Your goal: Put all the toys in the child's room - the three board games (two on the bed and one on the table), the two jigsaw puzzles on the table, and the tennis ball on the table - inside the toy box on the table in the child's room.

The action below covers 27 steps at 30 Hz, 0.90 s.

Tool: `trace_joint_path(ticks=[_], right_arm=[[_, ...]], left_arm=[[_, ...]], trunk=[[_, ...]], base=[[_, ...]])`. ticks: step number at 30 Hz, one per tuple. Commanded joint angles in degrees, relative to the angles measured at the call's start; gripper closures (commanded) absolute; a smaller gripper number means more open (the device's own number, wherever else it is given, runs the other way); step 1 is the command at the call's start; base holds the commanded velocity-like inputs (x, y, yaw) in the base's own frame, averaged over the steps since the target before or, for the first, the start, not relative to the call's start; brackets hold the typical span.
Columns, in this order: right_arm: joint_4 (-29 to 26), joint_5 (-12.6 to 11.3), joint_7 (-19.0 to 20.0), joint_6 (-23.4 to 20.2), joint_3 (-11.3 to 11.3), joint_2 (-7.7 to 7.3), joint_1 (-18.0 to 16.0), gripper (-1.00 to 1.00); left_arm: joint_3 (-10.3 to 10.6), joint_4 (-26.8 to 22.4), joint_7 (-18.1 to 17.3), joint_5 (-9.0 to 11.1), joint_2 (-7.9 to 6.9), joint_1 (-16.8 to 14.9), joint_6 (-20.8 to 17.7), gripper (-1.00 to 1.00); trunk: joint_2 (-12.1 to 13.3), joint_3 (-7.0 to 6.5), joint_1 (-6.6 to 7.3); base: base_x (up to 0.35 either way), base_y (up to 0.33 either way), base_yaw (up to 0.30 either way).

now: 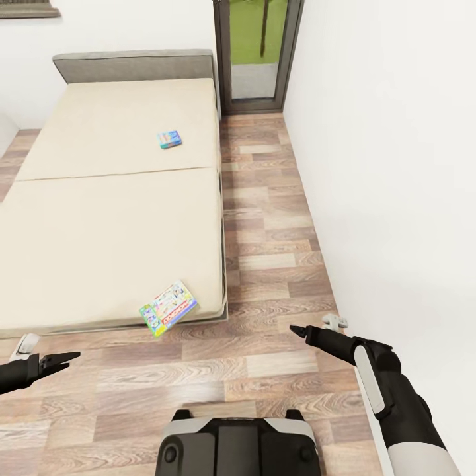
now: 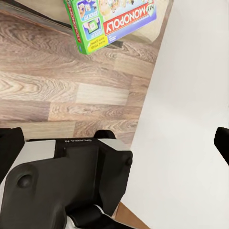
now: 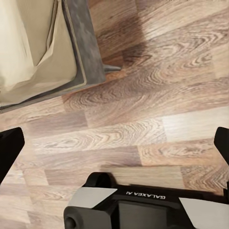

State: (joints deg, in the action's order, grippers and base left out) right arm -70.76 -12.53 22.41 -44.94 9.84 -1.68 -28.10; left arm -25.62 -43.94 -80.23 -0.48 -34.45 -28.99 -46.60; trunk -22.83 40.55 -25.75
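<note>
counted in the child's room

two board games lie on one bed. the first board game, a green box lettered monopoly, sits at the bed's near corner, its edge jutting past the mattress. the second board game, a smaller-looking blue box, rests on the bed's far half, toward the headboard. the bed carries two mattress sections, split by one seam across the middle. beyond the bed's far corner stands one glass door. one plank floor runs beside the bed. two robot arms reach in near the bed's foot, one at each side, and one robot base sits between them.
</note>
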Motion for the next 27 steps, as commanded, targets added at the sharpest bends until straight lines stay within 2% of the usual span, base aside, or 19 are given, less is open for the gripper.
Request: trace_joint_path(ticks=[1, 13, 27], right_arm=[[0.0, 0.0, 0.2, -0.3, 0.1, 0.01, 0.0, -1.00], [0.0, 0.0, 0.1, 0.8, 0.1, 0.05, 0.0, -1.00], [0.0, 0.0, 0.2, 1.1, 0.1, 0.01, 0.0, -1.00]], left_arm=[[0.0, 0.0, -0.2, -0.1, 0.00, 0.0, -0.6, -1.00], [0.0, 0.0, -0.3, -0.1, 0.38, 0.0, -0.6, -1.00], [0.0, 0.0, -0.3, 0.0, 0.44, 0.0, -0.6, -1.00]], trunk=[[-0.1, -0.03, -0.04], [-0.1, -1.18, -0.04], [-0.1, -2.52, -0.04]], base=[[0.000, 0.000, 0.000], [-0.009, 0.000, 0.000], [-0.100, 0.000, 0.000]])
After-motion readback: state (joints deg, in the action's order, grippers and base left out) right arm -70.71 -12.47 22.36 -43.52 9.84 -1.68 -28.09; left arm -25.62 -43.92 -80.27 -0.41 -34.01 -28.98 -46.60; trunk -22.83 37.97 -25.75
